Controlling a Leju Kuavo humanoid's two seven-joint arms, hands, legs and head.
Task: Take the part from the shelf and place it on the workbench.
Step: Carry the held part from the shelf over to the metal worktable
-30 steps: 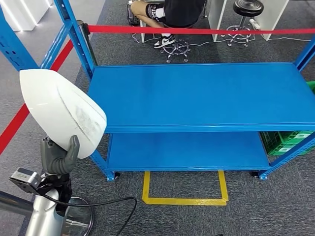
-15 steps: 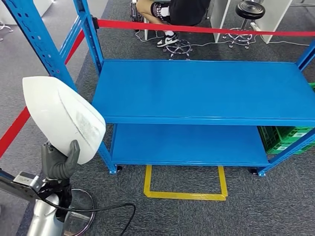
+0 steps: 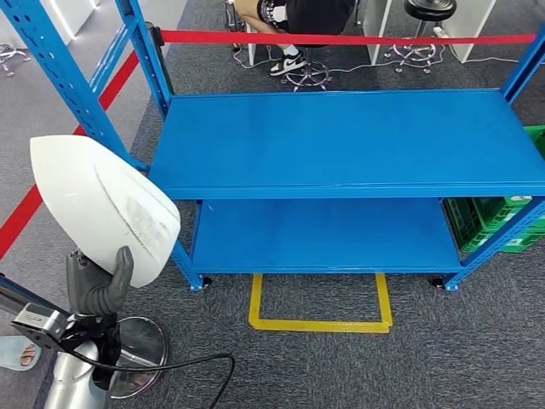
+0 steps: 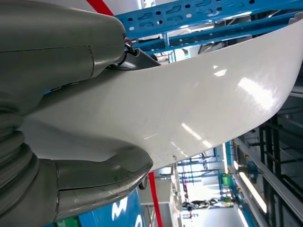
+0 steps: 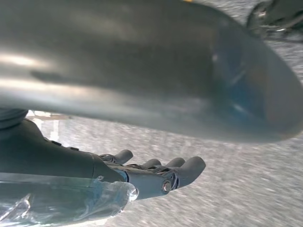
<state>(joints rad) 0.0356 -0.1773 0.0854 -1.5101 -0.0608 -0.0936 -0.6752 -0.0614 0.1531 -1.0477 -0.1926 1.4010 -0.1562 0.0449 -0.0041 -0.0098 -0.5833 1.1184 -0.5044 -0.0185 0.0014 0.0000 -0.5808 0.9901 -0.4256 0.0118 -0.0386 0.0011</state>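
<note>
The part is a large white, smooth, pointed shell [image 3: 103, 209], held up at the left of the head view, level with the blue rack's left end and apart from it. My left hand [image 3: 96, 285] grips it from below, thumb up against its lower edge. In the left wrist view the white part [image 4: 185, 109] lies between the thumb [image 4: 100, 179] and the fingers [image 4: 60, 52]. My right hand [image 5: 150, 175] hangs over grey carpet with its fingers stretched out and nothing in them.
A blue two-level rack stands ahead, its top shelf [image 3: 347, 141] and lower shelf [image 3: 321, 239] bare. A green crate [image 3: 495, 221] sits at its right end. Yellow floor tape [image 3: 321, 324], red barrier tape [image 3: 347, 38], a seated person [image 3: 302, 13], a round stand base [image 3: 138, 341].
The whole picture has shifted, so the camera has moved; the rack now shows a little higher and more squarely. My left hand still holds the white part the same way.
</note>
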